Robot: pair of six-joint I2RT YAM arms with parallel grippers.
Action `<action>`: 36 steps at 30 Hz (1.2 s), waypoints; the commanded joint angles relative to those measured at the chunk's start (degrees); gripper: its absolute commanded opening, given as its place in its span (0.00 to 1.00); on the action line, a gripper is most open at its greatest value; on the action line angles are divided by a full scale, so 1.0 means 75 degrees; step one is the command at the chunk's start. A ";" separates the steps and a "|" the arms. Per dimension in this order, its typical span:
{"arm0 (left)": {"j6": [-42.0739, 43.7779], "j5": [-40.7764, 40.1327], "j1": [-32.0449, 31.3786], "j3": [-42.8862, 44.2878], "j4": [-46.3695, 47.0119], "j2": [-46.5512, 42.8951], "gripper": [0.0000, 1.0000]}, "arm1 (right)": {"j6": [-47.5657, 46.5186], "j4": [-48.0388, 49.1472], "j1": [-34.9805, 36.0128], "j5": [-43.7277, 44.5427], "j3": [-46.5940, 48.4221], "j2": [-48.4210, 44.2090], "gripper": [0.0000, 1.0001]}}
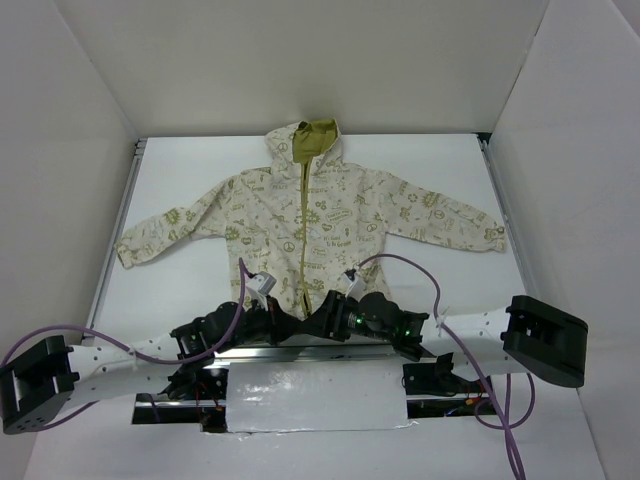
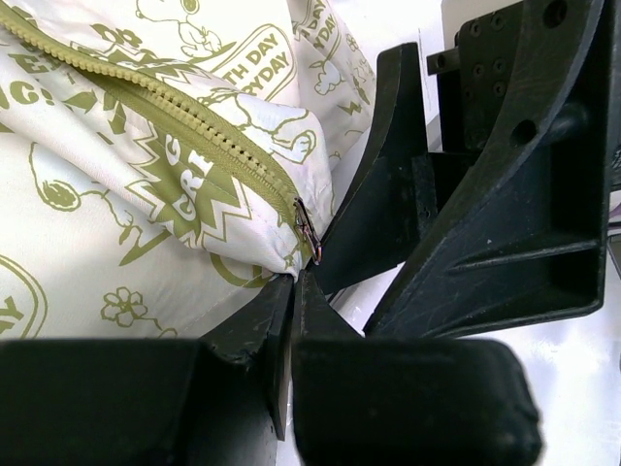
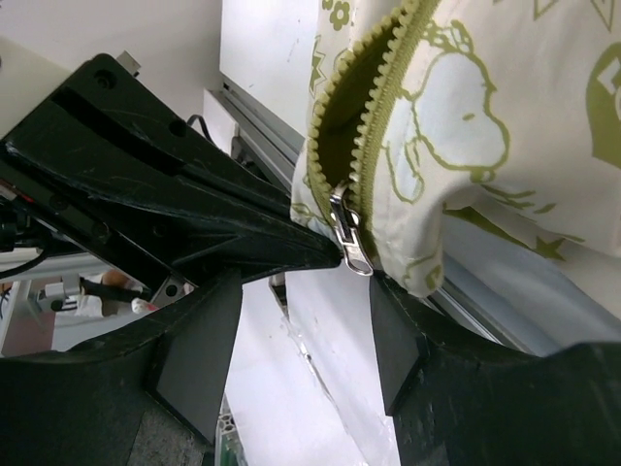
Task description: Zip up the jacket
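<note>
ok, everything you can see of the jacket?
The jacket is cream fabric with olive-green doodles, lying front up on the white table, hood farthest from the arms, sleeves spread sideways. Its olive zipper runs down the middle, teeth parted just above the metal slider at the hem. The left gripper pinches the hem there; the right gripper, jaws open, flanks the slider.
</note>
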 commanded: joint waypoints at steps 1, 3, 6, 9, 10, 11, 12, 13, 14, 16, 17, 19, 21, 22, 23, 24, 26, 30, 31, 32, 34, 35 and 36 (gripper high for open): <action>-0.0002 0.0242 -0.0056 0.0232 0.0631 0.0027 0.00 | -0.0213 0.0088 0.0059 0.0255 0.0319 -0.0170 0.62; -0.0002 0.0289 -0.0056 0.0232 0.0701 0.0097 0.00 | -0.0225 0.0053 0.0059 0.0442 0.0342 -0.0158 0.62; 0.0009 0.0265 -0.0067 0.0220 0.0702 0.0062 0.00 | -0.0248 0.0053 0.0059 0.0442 0.0319 -0.0205 0.60; 0.0033 0.0254 -0.0056 0.0197 0.0678 0.0050 0.00 | -0.0249 0.0042 0.0048 0.0489 0.0284 -0.0263 0.59; 0.0021 0.0254 -0.0056 0.0174 0.0678 0.0062 0.00 | -0.0260 -0.0005 0.0059 0.0513 0.0295 -0.0298 0.59; 0.0033 0.0265 -0.0056 0.0185 0.0690 0.0074 0.00 | -0.0295 -0.0040 0.0059 0.0513 0.0307 -0.0310 0.58; 0.0021 0.0277 -0.0067 0.0174 0.0701 0.0074 0.00 | -0.0296 -0.0064 0.0071 0.0536 0.0330 -0.0334 0.58; 0.0010 0.0277 -0.0056 0.0150 0.0725 0.0086 0.00 | -0.0296 -0.0122 0.0059 0.0559 0.0330 -0.0369 0.57; 0.0009 0.0254 -0.0067 0.0138 0.0737 0.0074 0.00 | -0.0296 -0.0123 0.0059 0.0560 0.0319 -0.0381 0.56; 0.0009 0.0219 -0.0056 0.0138 0.0702 0.0062 0.00 | -0.0296 -0.0158 0.0048 0.0618 0.0295 -0.0462 0.55; 0.0009 0.0207 -0.0067 0.0115 0.0690 0.0051 0.00 | -0.0284 -0.0169 0.0047 0.0630 0.0284 -0.0486 0.54; -0.0002 0.0207 -0.0067 0.0103 0.0713 0.0027 0.00 | -0.0284 -0.0274 0.0059 0.0688 0.0284 -0.0510 0.54; -0.0002 0.0207 -0.0056 0.0103 0.0725 0.0027 0.00 | -0.0295 -0.0322 0.0059 0.0724 0.0284 -0.0498 0.53; -0.0002 0.0207 -0.0056 0.0103 0.0713 0.0039 0.00 | -0.0284 -0.0299 0.0059 0.0735 0.0260 -0.0440 0.52; -0.0002 0.0207 -0.0056 0.0115 0.0725 0.0039 0.00 | -0.0272 -0.0264 0.0071 0.0735 0.0249 -0.0428 0.52; -0.0014 0.0207 -0.0056 0.0127 0.0713 0.0039 0.00 | -0.0261 -0.0228 0.0059 0.0735 0.0237 -0.0358 0.51; -0.0002 0.0218 -0.0067 0.0115 0.0725 0.0051 0.00 | -0.0260 -0.0216 0.0059 0.0724 0.0237 -0.0322 0.50; 0.0009 0.0207 -0.0056 0.0092 0.0702 0.0051 0.00 | -0.0260 -0.0228 0.0047 0.0747 0.0190 -0.0334 0.41; 0.0021 0.0207 -0.0056 0.0080 0.0690 0.0051 0.00 | -0.0272 -0.0263 0.0047 0.0782 0.0201 -0.0380 0.40; 0.0021 0.0207 -0.0056 0.0080 0.0701 0.0051 0.00 | -0.0284 -0.0298 0.0047 0.0794 0.0202 -0.0392 0.39; 0.0021 0.0183 -0.0056 0.0068 0.0713 0.0039 0.00 | -0.0319 -0.0392 0.0047 0.0817 0.0225 -0.0451 0.35; 0.0044 0.0183 -0.0056 0.0056 0.0713 0.0039 0.00 | -0.0342 -0.0427 0.0047 0.0841 0.0225 -0.0463 0.33; 0.0045 0.0183 -0.0056 0.0056 0.0725 0.0050 0.00 | -0.0342 -0.0474 0.0047 0.0841 0.0237 -0.0474 0.31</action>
